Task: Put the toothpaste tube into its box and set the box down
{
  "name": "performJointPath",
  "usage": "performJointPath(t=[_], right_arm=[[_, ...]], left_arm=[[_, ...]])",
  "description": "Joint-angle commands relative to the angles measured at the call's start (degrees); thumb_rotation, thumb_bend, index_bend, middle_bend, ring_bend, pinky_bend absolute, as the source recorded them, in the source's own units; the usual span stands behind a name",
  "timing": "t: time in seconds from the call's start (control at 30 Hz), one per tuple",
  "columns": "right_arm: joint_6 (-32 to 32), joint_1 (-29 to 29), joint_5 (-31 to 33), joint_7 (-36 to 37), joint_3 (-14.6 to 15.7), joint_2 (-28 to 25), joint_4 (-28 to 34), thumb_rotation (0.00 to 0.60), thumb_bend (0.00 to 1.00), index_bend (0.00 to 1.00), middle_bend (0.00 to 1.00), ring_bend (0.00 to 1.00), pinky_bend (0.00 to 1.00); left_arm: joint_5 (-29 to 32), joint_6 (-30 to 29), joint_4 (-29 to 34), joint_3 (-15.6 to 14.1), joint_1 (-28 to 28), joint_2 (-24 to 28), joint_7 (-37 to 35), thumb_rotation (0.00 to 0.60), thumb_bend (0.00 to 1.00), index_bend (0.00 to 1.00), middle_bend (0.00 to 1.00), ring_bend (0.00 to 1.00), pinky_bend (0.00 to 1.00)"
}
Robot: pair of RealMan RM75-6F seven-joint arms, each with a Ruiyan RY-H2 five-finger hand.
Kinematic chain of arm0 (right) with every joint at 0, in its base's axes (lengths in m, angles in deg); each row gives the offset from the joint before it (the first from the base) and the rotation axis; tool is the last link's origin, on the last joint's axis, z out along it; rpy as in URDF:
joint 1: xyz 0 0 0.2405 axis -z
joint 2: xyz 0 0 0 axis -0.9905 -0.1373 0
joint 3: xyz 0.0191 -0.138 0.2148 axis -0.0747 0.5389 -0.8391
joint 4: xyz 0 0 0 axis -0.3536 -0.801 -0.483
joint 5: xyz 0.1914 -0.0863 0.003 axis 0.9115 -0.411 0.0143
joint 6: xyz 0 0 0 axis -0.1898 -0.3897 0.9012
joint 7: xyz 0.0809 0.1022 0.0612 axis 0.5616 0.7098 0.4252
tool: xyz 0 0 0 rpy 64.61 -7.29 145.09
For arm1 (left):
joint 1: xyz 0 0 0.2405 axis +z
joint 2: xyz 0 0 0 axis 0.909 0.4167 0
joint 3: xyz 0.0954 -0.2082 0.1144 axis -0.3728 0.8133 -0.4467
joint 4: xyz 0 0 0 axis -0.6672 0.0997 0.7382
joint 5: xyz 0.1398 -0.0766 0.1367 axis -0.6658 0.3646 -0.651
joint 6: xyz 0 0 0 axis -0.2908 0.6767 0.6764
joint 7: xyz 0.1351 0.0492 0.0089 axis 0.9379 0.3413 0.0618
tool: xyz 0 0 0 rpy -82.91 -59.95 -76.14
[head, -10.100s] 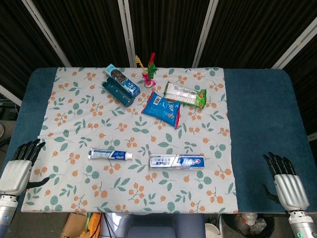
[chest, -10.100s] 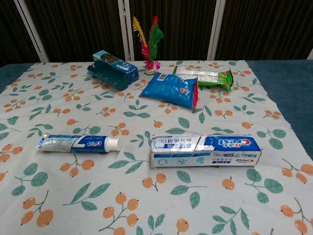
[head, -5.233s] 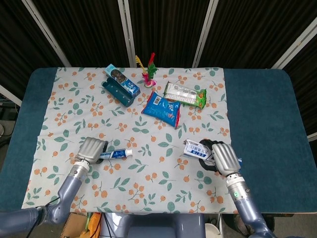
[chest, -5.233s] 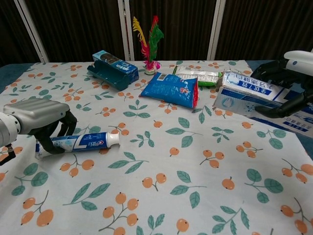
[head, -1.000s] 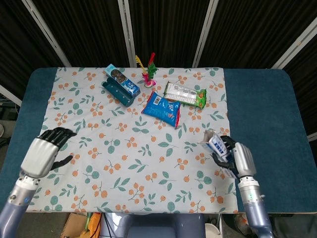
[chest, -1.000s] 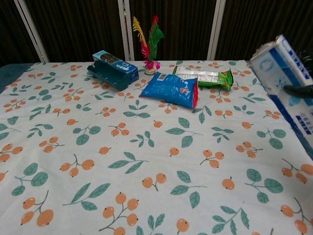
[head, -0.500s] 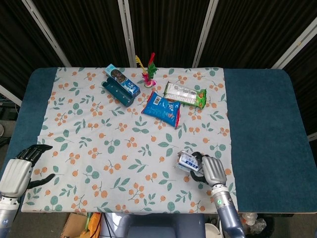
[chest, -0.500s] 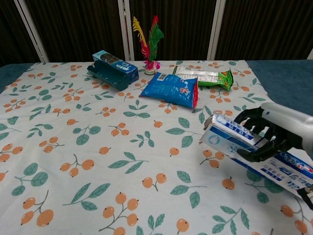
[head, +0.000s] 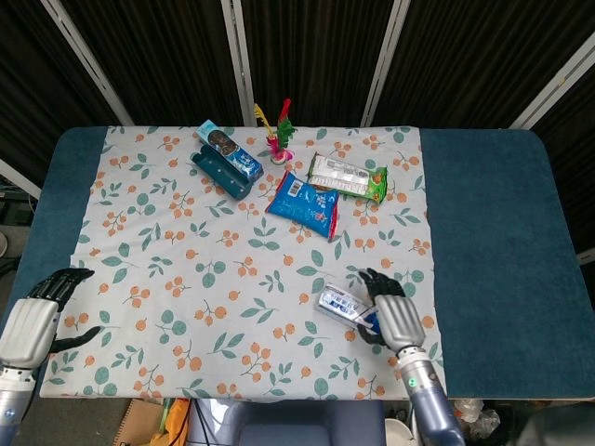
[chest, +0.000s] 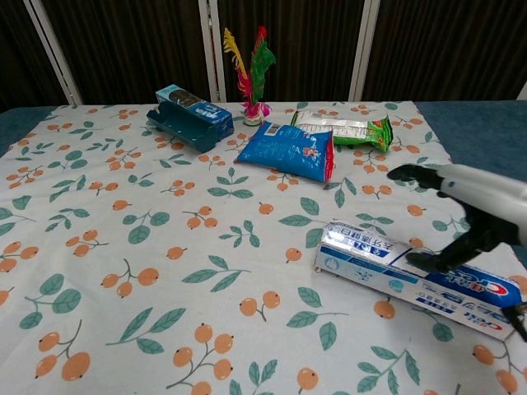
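Note:
The white and blue toothpaste box (head: 339, 304) (chest: 387, 267) lies flat on the floral cloth at the front right, its long side running left to right. My right hand (head: 390, 316) (chest: 473, 202) hovers over its right half with the fingers spread and lifted off it; only the thumb tip seems to touch the top of the box. No loose toothpaste tube shows anywhere on the table. My left hand (head: 33, 321) hangs at the table's front left corner, holding nothing, fingers apart.
At the back of the cloth lie a teal cookie box (head: 226, 160) (chest: 191, 117), a blue snack bag (head: 303, 202) (chest: 288, 150), a green packet (head: 348, 177) (chest: 342, 129) and a feathered shuttlecock (head: 279, 130) (chest: 251, 74). Bare blue table (head: 493, 232) flanks the cloth.
The box has come down from the right hand's grip onto the cloth and shifted slightly left. The right hand's fingers have spread off it. The left hand has barely moved.

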State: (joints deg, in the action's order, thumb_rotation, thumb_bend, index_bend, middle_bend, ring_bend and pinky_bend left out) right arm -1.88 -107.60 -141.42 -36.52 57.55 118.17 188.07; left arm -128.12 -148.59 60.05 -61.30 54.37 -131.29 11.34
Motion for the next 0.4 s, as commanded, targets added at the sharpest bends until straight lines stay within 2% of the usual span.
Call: performJointPath(t=[0.03, 0.2, 0.33, 0.4], right_arm=[[1.4, 3.8, -8.1, 2.0, 6.5, -10.8, 1.7, 0.6, 0.33, 0.0, 0.03, 0.0, 0.07], [3.1, 7.3, -15.5, 6.5, 11.3, -17.5, -1.1, 0.6, 0.33, 0.0, 0.02, 0.0, 0.07], [7.1, 11.2, -23.0, 10.7, 15.1, -21.5, -6.6, 0.6, 0.33, 0.0, 0.0, 0.0, 0.01], [9.5, 12.9, -25.8, 12.8, 16.1, -22.5, -9.1, 0.6, 0.33, 0.0, 0.0, 0.0, 0.0]], left_arm=[[0.3, 0.7, 0.2, 0.3, 0.2, 0.2, 0.6, 0.6, 0.04, 0.16, 0.15, 0.14, 0.22], [0.7, 2.5, 0.4, 0.4, 0.2, 0.6, 2.3, 0.6, 0.04, 0.12, 0.08, 0.07, 0.13], [0.9, 3.7, 0.3, 0.6, 0.2, 0.9, 5.0, 0.6, 0.03, 0.08, 0.02, 0.02, 0.07], [0.8, 3.8, -0.1, 0.7, 0.2, 1.0, 6.6, 0.6, 0.03, 0.07, 0.01, 0.0, 0.05]])
